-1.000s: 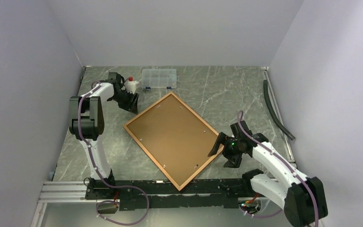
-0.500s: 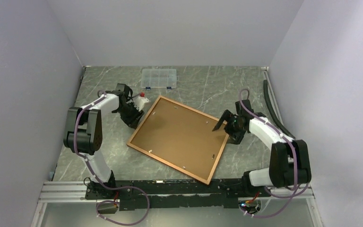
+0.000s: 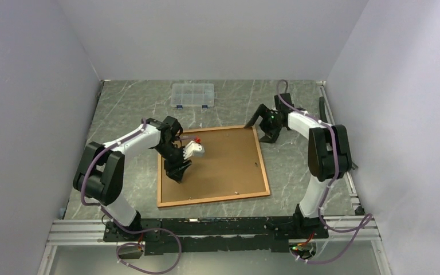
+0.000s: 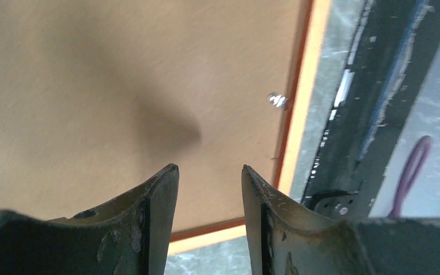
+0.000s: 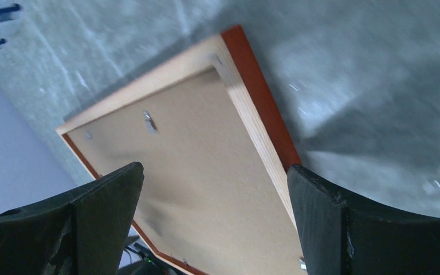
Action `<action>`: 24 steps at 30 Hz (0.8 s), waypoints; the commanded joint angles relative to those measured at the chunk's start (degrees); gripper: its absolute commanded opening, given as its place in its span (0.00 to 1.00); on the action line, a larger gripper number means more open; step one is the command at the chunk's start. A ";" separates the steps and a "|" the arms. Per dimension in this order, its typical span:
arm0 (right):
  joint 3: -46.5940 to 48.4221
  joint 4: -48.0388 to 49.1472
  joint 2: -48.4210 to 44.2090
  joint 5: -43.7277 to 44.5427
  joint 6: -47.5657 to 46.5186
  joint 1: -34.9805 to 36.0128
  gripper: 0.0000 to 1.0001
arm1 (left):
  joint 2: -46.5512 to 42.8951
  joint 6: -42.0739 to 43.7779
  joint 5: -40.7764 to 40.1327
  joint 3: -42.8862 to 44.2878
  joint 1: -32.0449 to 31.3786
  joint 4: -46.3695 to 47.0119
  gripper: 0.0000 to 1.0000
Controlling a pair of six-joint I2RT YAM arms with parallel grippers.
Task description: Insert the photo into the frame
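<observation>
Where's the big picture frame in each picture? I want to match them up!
Top external: the frame lies flat in the middle of the picture, back side up.
Left wrist: its orange edge runs down the right half, with brown backing filling the left.
Right wrist: one corner pokes up through the middle.
Shared landmark: the grey marble table beside the frame's edge, seen in all three.

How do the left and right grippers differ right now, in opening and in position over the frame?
The left gripper has its jaws only narrowly apart, while the right gripper has its jaws spread wide. The left gripper hangs over the brown backing board near the left side of the frame, whereas the right gripper is at the frame's far right corner. Both are empty, gripping nothing.
</observation>
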 commanded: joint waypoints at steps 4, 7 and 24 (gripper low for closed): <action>12.90 -6.48 1.44 2.48 -3.99 0.51 1.00 | -2.57 5.89 3.86 5.47 2.73 -8.51 0.50; 9.73 -7.72 -4.78 7.87 -4.84 0.36 1.00 | -3.50 7.34 3.50 10.89 11.56 -9.70 0.50; -27.25 -21.17 -44.96 -7.15 0.97 23.26 0.92 | 19.86 -22.79 -9.69 26.76 26.09 24.81 0.50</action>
